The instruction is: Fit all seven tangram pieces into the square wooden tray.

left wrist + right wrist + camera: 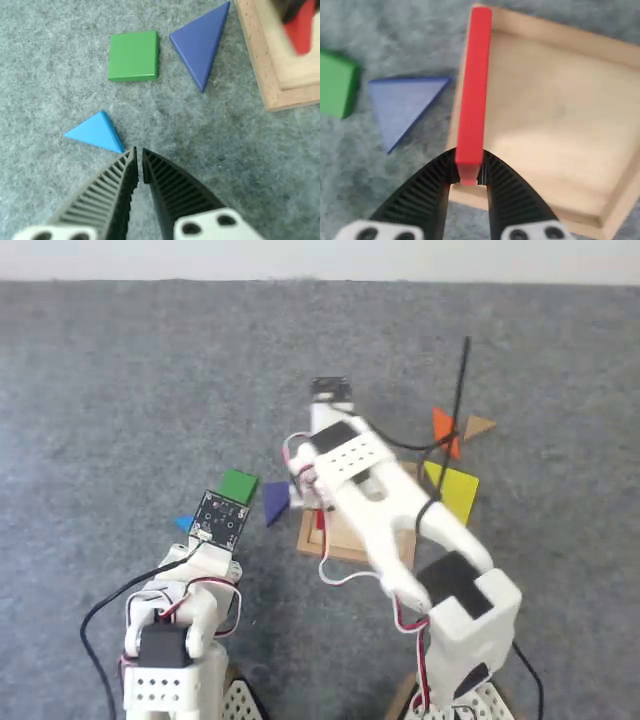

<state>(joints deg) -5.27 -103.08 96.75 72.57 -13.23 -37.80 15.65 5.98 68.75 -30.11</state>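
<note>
In the right wrist view my right gripper [468,172] is shut on a red piece [472,95], held on edge over the rim of the square wooden tray [555,115]. The tray's floor is bare. Beside the tray lie a dark blue triangle [402,102] and a green square [337,82]. My left gripper [139,155] is shut and holds nothing; its tips hover just next to a light blue triangle [95,132]. Beyond it lie the green square [134,56], the dark blue triangle [200,45] and the tray [260,65]. From above, the right arm covers most of the tray [335,540].
An orange piece [443,430], a tan triangle [478,426] and a yellow piece [455,490] lie on the grey carpet to the right of the tray. A black cable [462,380] runs over them. Open carpet stretches to the far left and back.
</note>
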